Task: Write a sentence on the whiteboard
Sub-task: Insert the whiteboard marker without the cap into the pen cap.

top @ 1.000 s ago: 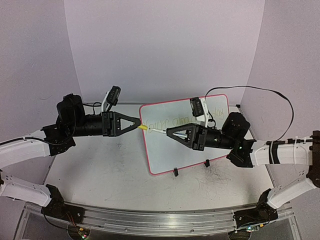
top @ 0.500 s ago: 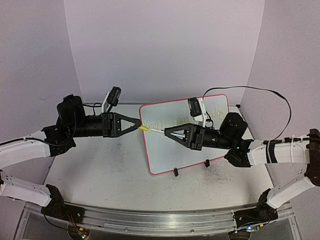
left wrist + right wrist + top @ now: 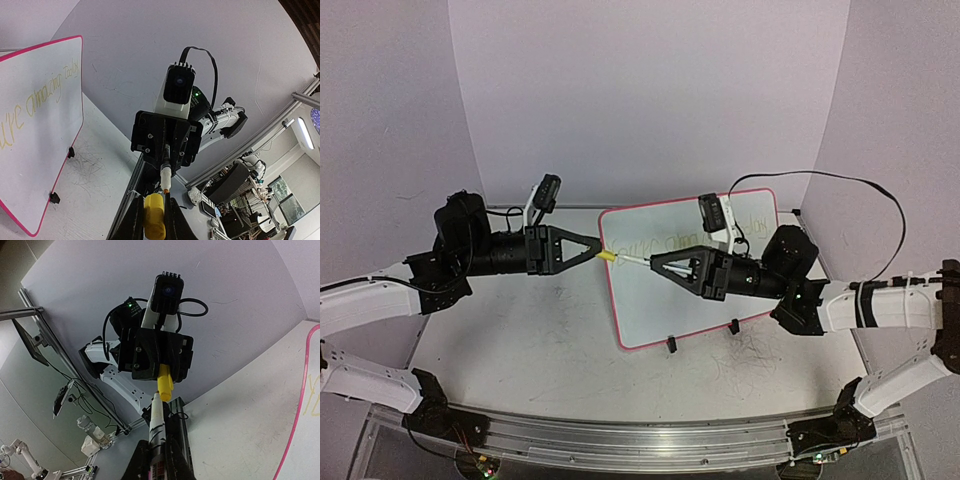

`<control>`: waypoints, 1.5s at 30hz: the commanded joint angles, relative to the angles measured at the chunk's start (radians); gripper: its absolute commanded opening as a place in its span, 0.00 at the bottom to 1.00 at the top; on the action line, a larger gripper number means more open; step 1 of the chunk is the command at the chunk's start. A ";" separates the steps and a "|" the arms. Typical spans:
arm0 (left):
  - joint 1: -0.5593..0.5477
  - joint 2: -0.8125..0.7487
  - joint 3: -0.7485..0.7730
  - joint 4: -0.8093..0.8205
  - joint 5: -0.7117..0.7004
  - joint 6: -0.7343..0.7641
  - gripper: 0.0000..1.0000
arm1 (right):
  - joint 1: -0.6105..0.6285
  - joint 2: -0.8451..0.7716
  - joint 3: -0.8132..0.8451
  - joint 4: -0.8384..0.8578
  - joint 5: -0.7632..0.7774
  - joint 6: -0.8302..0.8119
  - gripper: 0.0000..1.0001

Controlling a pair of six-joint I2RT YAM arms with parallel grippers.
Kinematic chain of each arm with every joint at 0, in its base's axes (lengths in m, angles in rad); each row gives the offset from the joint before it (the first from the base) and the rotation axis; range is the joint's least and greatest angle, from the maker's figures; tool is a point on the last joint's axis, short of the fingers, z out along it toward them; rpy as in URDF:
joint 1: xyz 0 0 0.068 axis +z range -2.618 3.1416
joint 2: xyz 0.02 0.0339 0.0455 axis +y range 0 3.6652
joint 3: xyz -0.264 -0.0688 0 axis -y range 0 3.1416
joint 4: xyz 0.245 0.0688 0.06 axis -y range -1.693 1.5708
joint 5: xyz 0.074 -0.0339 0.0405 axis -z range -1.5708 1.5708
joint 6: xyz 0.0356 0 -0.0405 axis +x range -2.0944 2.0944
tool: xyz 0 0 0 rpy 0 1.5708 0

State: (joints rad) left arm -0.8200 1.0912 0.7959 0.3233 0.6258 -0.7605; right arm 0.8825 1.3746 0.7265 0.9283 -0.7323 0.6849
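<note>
Recapping seems in hand, sentence (image 3: 35,97) written: left gripper (image 3: 596,251) clenches the cap (image 3: 154,220), right gripper (image 3: 655,265) clenches the pen (image 3: 156,420), whose tip next needs pushing straight in.

Yellow cap (image 3: 607,256) end to end with white marker (image 3: 634,262), mid-air above table (image 3: 520,340). Black cable (image 3: 865,183) loops far right.

The whiteboard (image 3: 665,312) rests on the table (image 3: 520,335) right of centre, the sentence (image 3: 670,243) along its far part.
</note>
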 commanded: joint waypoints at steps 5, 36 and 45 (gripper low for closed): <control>-0.004 -0.032 0.000 0.045 -0.009 -0.006 0.00 | 0.007 -0.024 -0.015 0.042 0.014 -0.003 0.00; -0.015 -0.017 -0.004 0.053 -0.004 -0.004 0.00 | 0.028 0.020 0.039 0.102 0.056 0.016 0.00; -0.014 -0.007 -0.013 0.052 0.012 0.003 0.00 | 0.028 -0.032 0.052 -0.021 0.130 -0.065 0.00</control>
State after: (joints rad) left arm -0.8237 1.0859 0.7878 0.3457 0.6078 -0.7601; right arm 0.9044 1.3878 0.7279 0.9333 -0.6655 0.6763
